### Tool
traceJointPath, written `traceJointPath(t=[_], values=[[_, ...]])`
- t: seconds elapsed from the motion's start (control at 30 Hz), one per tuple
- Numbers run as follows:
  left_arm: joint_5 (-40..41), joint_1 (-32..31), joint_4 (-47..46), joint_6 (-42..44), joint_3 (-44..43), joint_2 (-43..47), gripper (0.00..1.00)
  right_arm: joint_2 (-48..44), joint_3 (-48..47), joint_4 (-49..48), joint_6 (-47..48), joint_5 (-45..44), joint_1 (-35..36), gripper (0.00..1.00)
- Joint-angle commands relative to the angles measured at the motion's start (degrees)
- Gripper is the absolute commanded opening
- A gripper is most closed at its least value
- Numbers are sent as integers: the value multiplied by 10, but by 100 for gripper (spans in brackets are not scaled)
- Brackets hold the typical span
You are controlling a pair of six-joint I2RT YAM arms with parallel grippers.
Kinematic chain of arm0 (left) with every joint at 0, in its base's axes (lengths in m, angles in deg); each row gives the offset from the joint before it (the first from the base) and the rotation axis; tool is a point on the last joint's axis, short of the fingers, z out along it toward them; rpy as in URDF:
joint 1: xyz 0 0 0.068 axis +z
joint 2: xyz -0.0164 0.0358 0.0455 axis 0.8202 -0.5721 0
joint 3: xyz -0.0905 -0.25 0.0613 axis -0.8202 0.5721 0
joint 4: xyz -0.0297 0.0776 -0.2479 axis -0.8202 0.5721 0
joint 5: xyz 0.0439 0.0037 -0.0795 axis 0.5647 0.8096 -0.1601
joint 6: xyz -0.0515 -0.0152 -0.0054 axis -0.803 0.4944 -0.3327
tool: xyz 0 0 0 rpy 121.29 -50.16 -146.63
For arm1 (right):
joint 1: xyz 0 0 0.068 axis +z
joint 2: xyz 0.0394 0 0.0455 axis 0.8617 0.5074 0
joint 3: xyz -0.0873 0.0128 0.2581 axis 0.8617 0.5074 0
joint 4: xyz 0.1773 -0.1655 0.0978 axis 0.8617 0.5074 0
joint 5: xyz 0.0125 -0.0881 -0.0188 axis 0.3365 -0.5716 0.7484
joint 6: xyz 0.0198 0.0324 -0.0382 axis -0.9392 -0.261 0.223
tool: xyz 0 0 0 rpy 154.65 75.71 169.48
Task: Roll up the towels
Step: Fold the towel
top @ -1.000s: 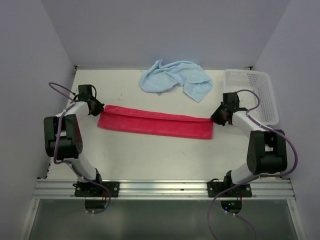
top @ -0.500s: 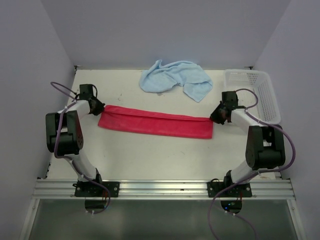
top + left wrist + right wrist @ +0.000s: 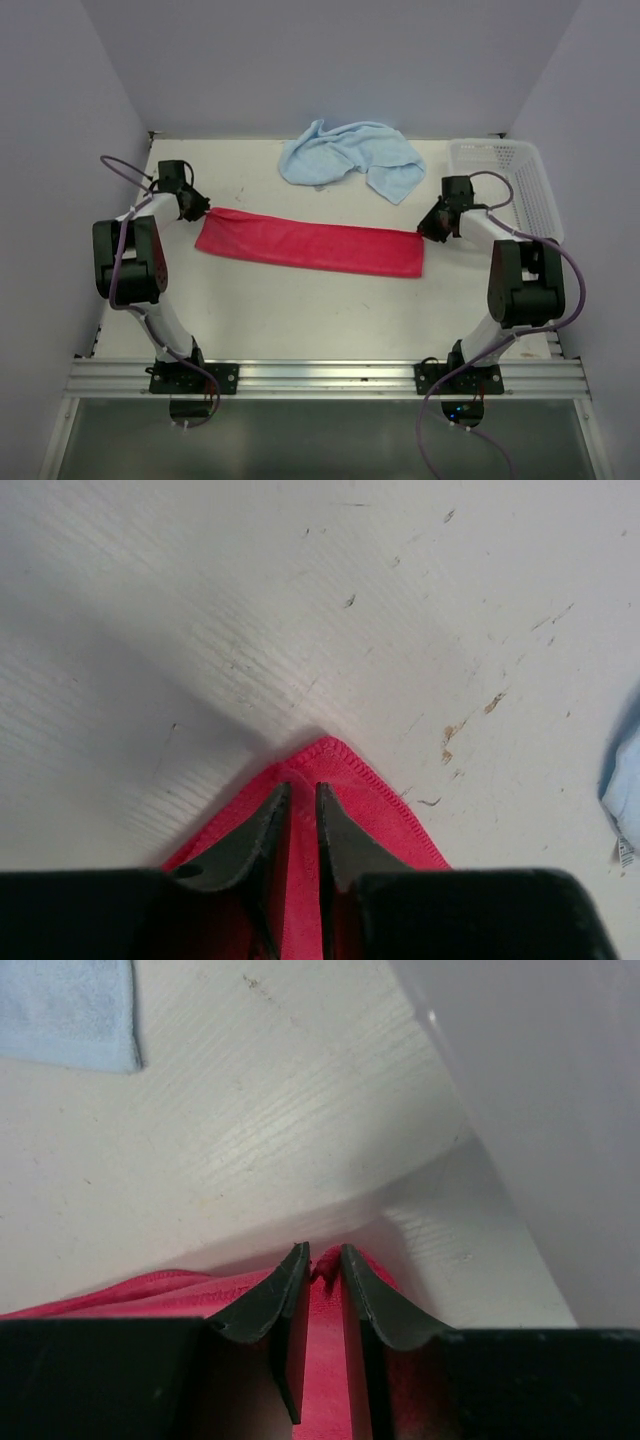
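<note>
The red-pink towel point(image 3: 310, 245) lies folded into a long strip across the middle of the table. My left gripper point(image 3: 200, 208) is opening to let go of its far left corner point(image 3: 345, 770). My right gripper point(image 3: 428, 228) is opening to let go of its far right corner point(image 3: 325, 1265). Both ends are being let go low over the table. The light blue towel point(image 3: 350, 157) lies crumpled at the back centre, apart from both grippers; an edge of it shows in the left wrist view point(image 3: 620, 780) and in the right wrist view point(image 3: 70, 1010).
A white mesh basket point(image 3: 520, 185) stands at the back right, just right of my right arm. Walls close in the table at the left, back and right. A metal rail point(image 3: 320, 378) runs along the near edge.
Both grippers have moved a little toward the back with the red-pink towel's corners in them, and the strip's far edge has shifted back with them. The blue towel has not moved.
</note>
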Motion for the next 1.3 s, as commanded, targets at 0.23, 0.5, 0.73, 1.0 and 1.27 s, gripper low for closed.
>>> traceJointPath(t=[0.23,0.5,0.73,1.0,1.27], values=[[-8,-1,-18,6,-57,-30,26,26,-54,-8,-4,-5,-2,31],[7,0,-4,39,-79,5,36,-3,-75,-30,20,49,5,44],[18,-1,19,76,-75,82,49,-65,-67,14,90,35,18,52],[-7,-1,16,119,6,239,54,-172,53,45,148,-3,31,55],[-44,-31,12,167,91,350,57,-186,138,18,166,-16,33,58]])
